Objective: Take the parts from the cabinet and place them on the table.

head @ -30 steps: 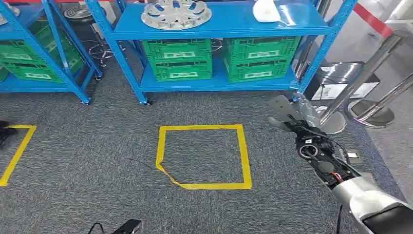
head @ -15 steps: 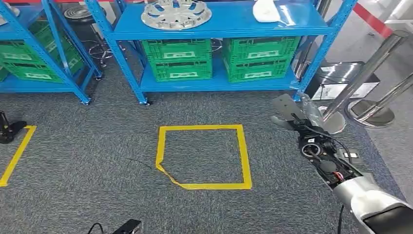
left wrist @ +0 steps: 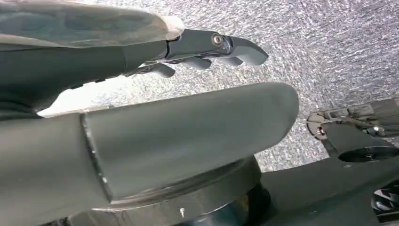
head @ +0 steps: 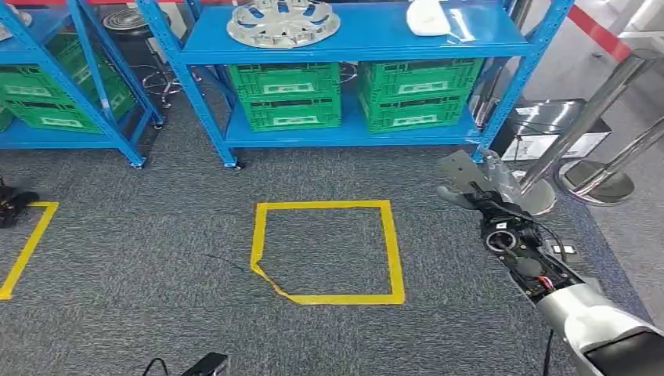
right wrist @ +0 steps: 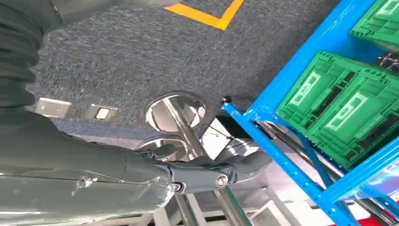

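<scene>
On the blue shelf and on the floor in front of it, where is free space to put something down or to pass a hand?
Free: the top blue shelf between the silver wheel cover and the white part; the grey carpet inside the yellow tape square. Crowded: the lower shelf, packed with green crates, and the floor by the right hand, near the steel post bases.

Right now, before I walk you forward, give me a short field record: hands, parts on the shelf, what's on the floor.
right hand: raised ahead over the carpet, fingers apart, holding nothing
left hand: over carpet, fingers loosely extended, nothing in it
blue shelving unit: ahead, past the taped square
silver wheel cover: lying on the upper shelf, left of centre
white part: same shelf, to the right
green crates: stacked on the lower shelf
yellow taped square: on the carpet in front of the shelf
chrome posts: to the right, beside the right hand
</scene>
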